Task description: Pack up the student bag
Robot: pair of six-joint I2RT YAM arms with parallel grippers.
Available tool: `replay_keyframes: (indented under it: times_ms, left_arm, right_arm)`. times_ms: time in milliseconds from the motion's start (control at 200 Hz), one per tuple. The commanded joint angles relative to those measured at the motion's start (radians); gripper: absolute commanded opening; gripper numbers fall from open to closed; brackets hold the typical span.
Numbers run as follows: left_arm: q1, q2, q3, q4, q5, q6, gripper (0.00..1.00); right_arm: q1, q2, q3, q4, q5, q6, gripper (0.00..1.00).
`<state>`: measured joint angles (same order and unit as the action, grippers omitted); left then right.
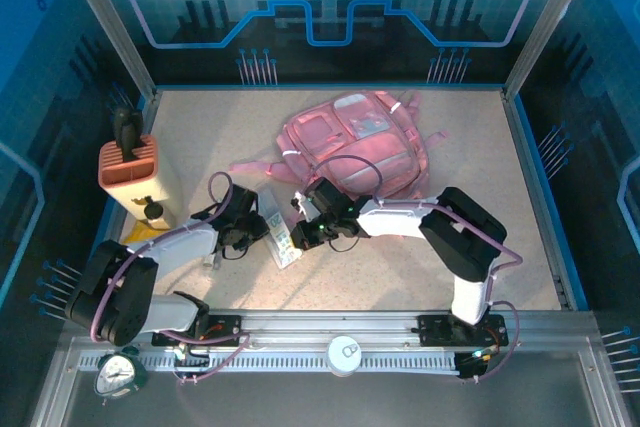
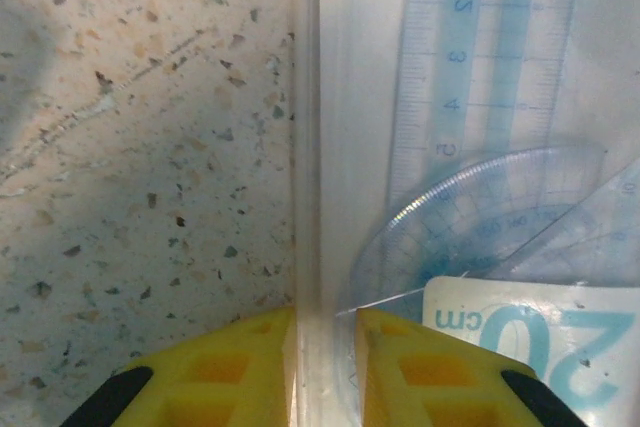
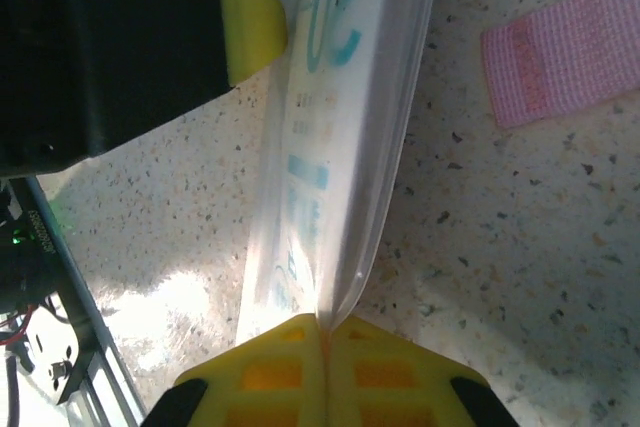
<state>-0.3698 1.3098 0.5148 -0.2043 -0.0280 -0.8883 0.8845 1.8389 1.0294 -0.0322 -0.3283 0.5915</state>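
Left fingers (image 2: 245, 372) stand astride one long edge of a clear pouch (image 2: 350, 97), parted by much more than the thickness of the plastic. The right fingers (image 3: 265, 377) are pressed fully together on a thin edge of the same pouch, low over the speckled counter (image 1: 200, 127). Whether the pouch rests on the counter or hangs just clear cannot be told. Inside it a ruler (image 2: 470, 57) and a protractor (image 2: 480, 217) lie loose.

The student bag (image 1: 355, 142) lies flat in the far middle of the counter, near the pouch at about 1 o'clock from it, with its front pockets up. One pink strap (image 3: 560, 57) end rests on the counter at 2 o'clock from the right fingers, apart from them.

Slippage looks the likeliest trouble. The only grip, the right, sits on slick film at its very margin, so a tug could pull the pouch free or twist it. The tools could also slide to one end and tip it. The loose strap could catch the right fingers on the way over. Whether any zip is open cannot be told, and a closed mouth would stop the pouch at the fabric.

The bag's long axis seems to run roughly from 8 o'clock to 2 o'clock in the overhead view. Which end is its top cannot be told for sure.
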Motion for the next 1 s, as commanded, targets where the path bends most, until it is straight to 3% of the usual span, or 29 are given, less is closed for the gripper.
replay_keyframes:
  times_ms: [0,255,440,560,770,996]
  left_arm:
    - [-0.012,-0.057,0.036,-0.076,0.022,0.028,0.25]
    - [-0.011,-0.256,0.102,-0.214,-0.08,0.146,0.34]
    - [-0.015,-0.328,0.175,-0.268,-0.08,0.247,0.4]
    - [-0.046,-0.304,0.223,-0.249,-0.04,0.292,0.41]
    - [-0.217,-0.198,0.337,-0.175,-0.084,0.436,0.47]
    - [-0.311,-0.05,0.442,-0.027,-0.03,0.603,0.51]
  right_arm:
    - [-0.022,-0.068,-0.025,0.032,-0.021,0.004,0.01]
    - [-0.071,-0.254,-0.092,-0.011,-0.047,-0.007,0.0]
    - [-0.146,-0.415,-0.122,-0.122,-0.066,-0.03,0.0]
    - [-0.222,-0.504,-0.136,-0.189,-0.093,-0.031,0.0]
    - [-0.376,-0.619,-0.144,-0.292,-0.198,-0.032,0.0]
    - [-0.541,-0.713,-0.143,-0.431,-0.278,-0.03,0.0]
